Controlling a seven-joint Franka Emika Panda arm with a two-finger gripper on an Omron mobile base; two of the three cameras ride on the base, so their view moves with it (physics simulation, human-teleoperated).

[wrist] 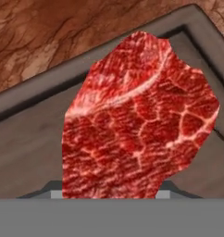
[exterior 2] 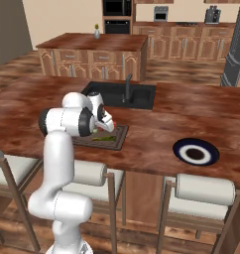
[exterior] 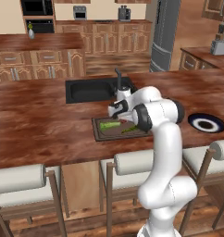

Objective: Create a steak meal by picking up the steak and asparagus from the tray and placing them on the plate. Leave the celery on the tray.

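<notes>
- Three foods sit on the tray: we are right down over the steak, near a tray corner, with the celery and asparagus beside it.
- Our gripper's fingers are hidden, so we cannot tell how wide it is or whether it grips.
- A shallow pinch could drop the steak on the way to the plate, well apart.
- Lifting carelessly, we might nudge the celery.

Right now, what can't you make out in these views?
- Gripper state: in the hand view the steak covers the fingertips; open or shut, cannot tell.
- Steak in both base views: hidden behind the arm over the tray.
- Asparagus: partly behind the arm.
- Celery: visible, detail too small.
</notes>
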